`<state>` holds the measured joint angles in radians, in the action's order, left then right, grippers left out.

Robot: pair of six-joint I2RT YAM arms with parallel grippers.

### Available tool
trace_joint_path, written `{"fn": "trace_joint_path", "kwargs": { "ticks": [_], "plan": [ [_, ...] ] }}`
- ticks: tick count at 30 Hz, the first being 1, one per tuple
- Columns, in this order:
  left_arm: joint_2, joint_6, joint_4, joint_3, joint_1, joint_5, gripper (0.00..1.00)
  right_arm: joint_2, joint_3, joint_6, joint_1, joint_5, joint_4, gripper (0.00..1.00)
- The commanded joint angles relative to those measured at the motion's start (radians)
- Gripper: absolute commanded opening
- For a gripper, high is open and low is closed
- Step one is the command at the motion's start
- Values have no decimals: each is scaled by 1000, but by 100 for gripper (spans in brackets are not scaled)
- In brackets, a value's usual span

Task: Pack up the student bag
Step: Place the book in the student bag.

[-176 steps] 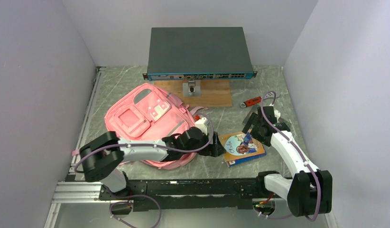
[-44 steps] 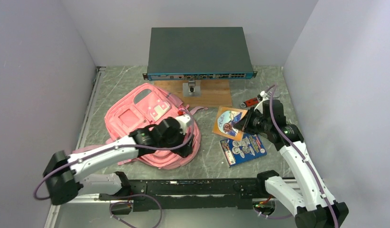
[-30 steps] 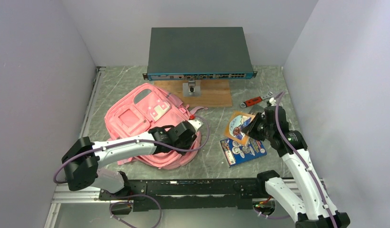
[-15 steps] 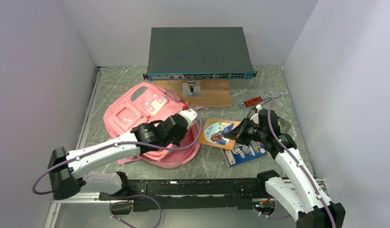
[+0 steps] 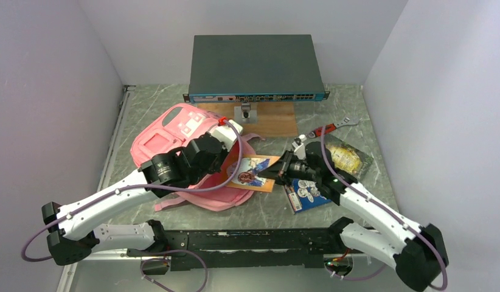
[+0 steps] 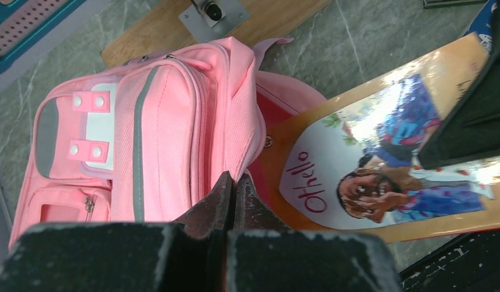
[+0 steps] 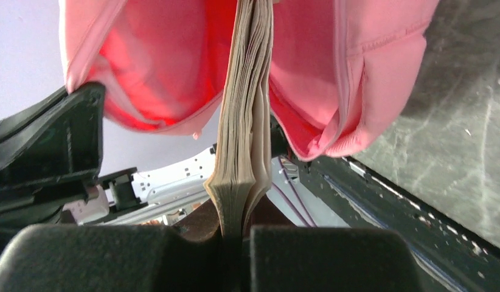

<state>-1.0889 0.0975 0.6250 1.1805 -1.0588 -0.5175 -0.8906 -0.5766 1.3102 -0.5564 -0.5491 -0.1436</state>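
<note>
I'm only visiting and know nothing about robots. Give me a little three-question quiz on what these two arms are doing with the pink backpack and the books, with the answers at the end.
1. True or false: the right gripper is shut on the Othello book, whose far end is at the open mouth of the student bag.
2. What is the left gripper pinching? A: the bag's fabric at its opening. B: a wrench. C: a pencil case.
3. How many books lie flat on the table?
Key: 1 true; 2 A; 3 one, the blue book.
</note>
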Motion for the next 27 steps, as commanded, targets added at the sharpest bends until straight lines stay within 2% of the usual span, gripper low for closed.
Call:
{"fn": "trace_joint_path", "kwargs": {
  "ticks": [1,6,12,17,24,25,27],
  "plan": [
    [42,-39,-65,95,-1,-42,0,-107,-35,90,-92,157,279,0],
    [57,-34,-71,96,-1,3,0,-296,-97,98,-173,287,442,0],
    [43,-50,-14,137,-2,38,0,-520,-204,75,-246,353,622,0],
    [38,-84,13,174,-1,52,0,-684,-305,90,-305,451,649,0],
    [35,-119,44,217,-1,68,0,-929,-420,129,-353,608,788,0],
    [36,-121,43,219,-1,67,0,-969,-455,129,-357,624,777,2],
    [38,-122,40,219,-1,64,0,-1037,-477,151,-359,619,807,22]
  ]
}}
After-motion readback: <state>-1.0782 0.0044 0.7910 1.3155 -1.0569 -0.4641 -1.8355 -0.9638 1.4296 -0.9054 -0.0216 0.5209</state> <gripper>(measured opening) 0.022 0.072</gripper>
